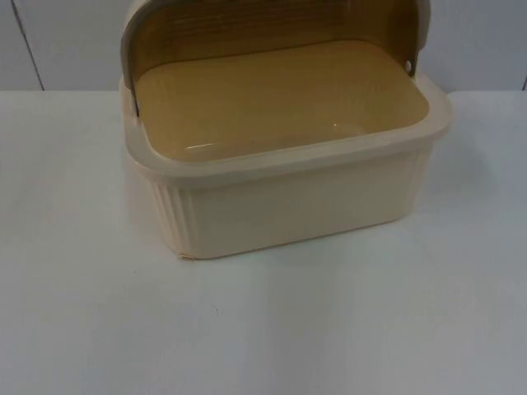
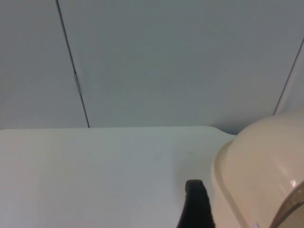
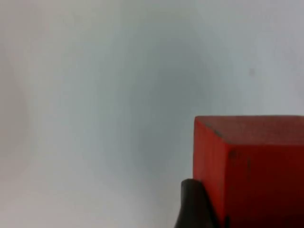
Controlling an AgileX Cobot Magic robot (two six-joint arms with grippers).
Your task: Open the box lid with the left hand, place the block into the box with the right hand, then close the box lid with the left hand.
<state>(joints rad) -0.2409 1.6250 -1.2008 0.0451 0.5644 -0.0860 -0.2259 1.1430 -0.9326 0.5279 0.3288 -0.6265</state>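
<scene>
top view has the box [image 1: 280, 164] lid [image 1: 272, 33] up; right gripper [image 3: 209, 209] beside the red block [image 3: 251, 166], left gripper [image 2: 197, 209] by the box, grip unclear.

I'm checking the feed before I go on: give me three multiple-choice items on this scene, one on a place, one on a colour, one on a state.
1. Where does the box stand?
A. on the white table, at the grey wall
B. on the floor
C. on a shelf

2. What colour is the block beside the right gripper's fingertip?
A. blue
B. red
C. green

3. How is the box lid?
A. shut flat
B. lying on the table
C. swung up and back, the box open

Answers:
1. A: the top view shows the cream box on the table with the wall behind it.
2. B: the right wrist view shows a red block against the black fingertip.
3. C: the top view shows the tinted lid raised behind the rim, and the inside has nothing in it. The left gripper's fingertip is beside the box's outer wall.
</scene>
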